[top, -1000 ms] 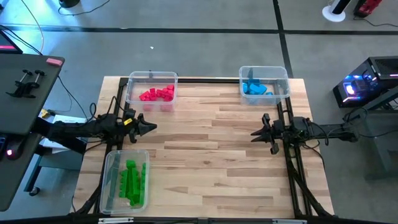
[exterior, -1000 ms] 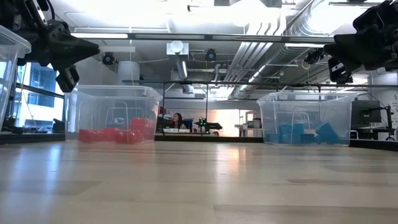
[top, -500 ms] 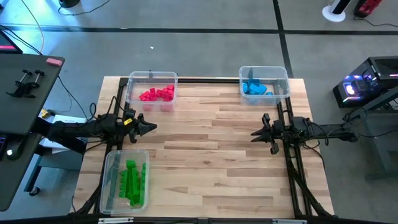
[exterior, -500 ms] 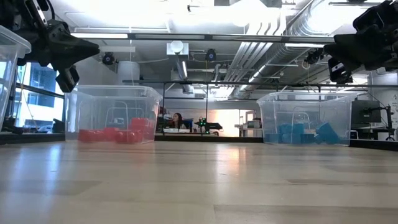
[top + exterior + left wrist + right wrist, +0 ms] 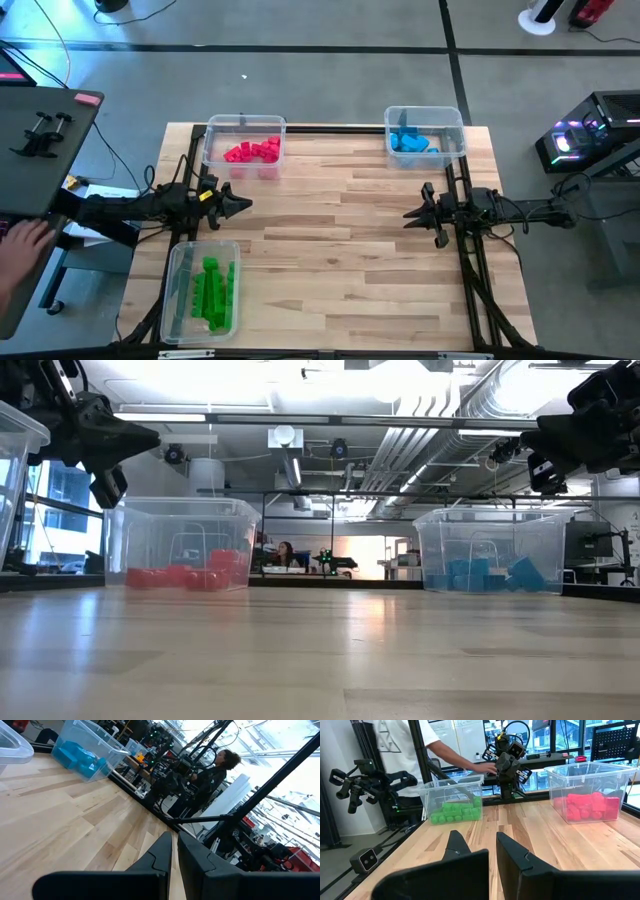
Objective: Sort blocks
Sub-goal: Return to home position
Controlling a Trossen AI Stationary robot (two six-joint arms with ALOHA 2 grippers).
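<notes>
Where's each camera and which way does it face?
High view: above the table, looking straight down; left arm, right arm show.
Low view: tabletop height, looking level across; arms overhead.
Left wrist view: faces blue blocks; left end effector foreground.
Right wrist view: faces green blocks, red blocks; right end effector foreground.
Shared: low and right wrist both see red blocks.
</notes>
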